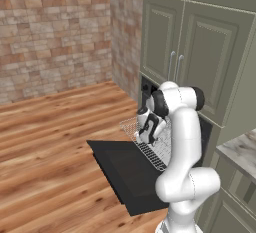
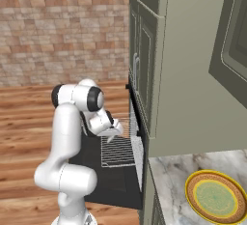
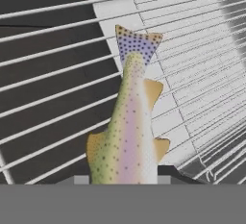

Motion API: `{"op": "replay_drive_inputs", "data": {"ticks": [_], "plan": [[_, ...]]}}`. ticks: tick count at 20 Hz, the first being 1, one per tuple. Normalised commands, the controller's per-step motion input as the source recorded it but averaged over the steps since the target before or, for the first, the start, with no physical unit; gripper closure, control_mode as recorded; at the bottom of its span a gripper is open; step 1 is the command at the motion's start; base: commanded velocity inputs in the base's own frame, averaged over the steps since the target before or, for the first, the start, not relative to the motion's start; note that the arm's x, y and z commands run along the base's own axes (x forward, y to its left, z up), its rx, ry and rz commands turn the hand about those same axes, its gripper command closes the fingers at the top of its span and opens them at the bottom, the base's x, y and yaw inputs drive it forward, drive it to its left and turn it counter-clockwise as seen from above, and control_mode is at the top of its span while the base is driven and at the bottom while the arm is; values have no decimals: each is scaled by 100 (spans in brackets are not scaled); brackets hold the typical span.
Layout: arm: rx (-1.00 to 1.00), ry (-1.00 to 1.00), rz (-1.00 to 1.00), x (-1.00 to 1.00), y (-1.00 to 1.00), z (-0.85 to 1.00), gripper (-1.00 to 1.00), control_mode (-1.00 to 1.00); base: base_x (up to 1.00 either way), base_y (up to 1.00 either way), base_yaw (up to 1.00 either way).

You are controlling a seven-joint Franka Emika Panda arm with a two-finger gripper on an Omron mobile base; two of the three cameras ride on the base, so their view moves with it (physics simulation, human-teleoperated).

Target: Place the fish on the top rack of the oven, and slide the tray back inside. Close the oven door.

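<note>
A speckled green-pink fish point(image 3: 129, 131) with orange fins hangs tail-first between my fingertips, just above the wire bars of the top rack point(image 3: 57, 74). My gripper point(image 3: 122, 180) is shut on the fish's body. The rack point(image 1: 152, 152) is pulled out over the open black oven door point(image 1: 127, 174), which lies flat. My gripper point(image 1: 145, 135) points down over the rack's near half, in front of the oven point(image 1: 145, 88). From the right side my gripper point(image 2: 114, 135) is above the rack point(image 2: 118, 152) and the door point(image 2: 103, 183).
Grey-green cabinets point(image 1: 195, 52) surround the oven. A yellow plate with an orange rim point(image 2: 216, 197) sits on the marble counter point(image 2: 169, 180) at the right. Wooden floor point(image 1: 50, 142) spreads out to the left of the door.
</note>
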Motion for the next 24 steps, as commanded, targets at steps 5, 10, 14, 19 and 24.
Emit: {"op": "replay_drive_inputs", "data": {"ticks": [5,10,14,19,24], "plan": [[0,0,0,24,-4,-18,100,-100,0,0,0],[0,0,0,20,-9,-20,100,-100,0,0,0],[0,0,0,22,-10,-21,100,-100,0,0,0],[0,0,0,24,-5,-21,100,-100,0,0,0],[0,0,0,23,-6,-19,100,-100,0,0,0]]}}
